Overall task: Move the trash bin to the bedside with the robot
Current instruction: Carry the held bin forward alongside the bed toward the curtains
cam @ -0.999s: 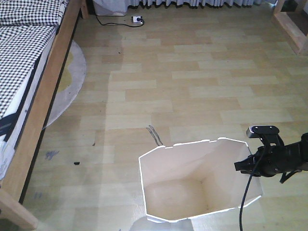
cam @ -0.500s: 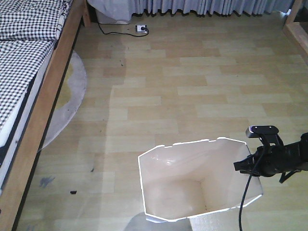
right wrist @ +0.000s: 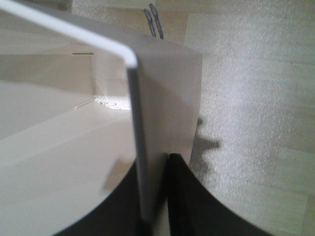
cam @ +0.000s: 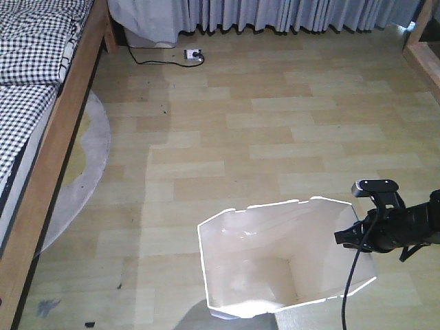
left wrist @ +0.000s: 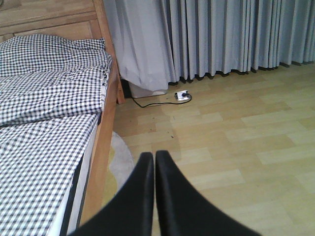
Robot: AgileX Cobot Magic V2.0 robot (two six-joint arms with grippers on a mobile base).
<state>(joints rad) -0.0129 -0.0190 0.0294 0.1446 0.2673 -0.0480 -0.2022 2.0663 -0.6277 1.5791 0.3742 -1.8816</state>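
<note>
The trash bin (cam: 265, 251) and the arm holding it are sitting at the same spot in the front view as a second ago, while the room is sliding past. The power strip (cam: 192, 53) is drifting down the picture, more of the curtain (cam: 275, 14) is showing, and the bed frame (cam: 65, 130) is edging towards the left border. By my reading the base is rolling forward with the bin in tow.

The bin is being held up off the floor at the lower middle, its wider side running left to right. The right gripper (cam: 349, 237) is clamping its right-hand rim. In the wrist view one finger (right wrist: 182, 201) is lying outside the wall (right wrist: 167, 88) and the other inside, pinching the thin edge.

The bed is lying ahead and to the left, well apart from the bin, with the round rug (cam: 82, 165) between them. So the grip is sitting on the side facing away from the bed, and the coming move is calling for a leftward carry. The left gripper (left wrist: 153, 162) is pointing towards the curtain, fingers pressed together on nothing.
</note>
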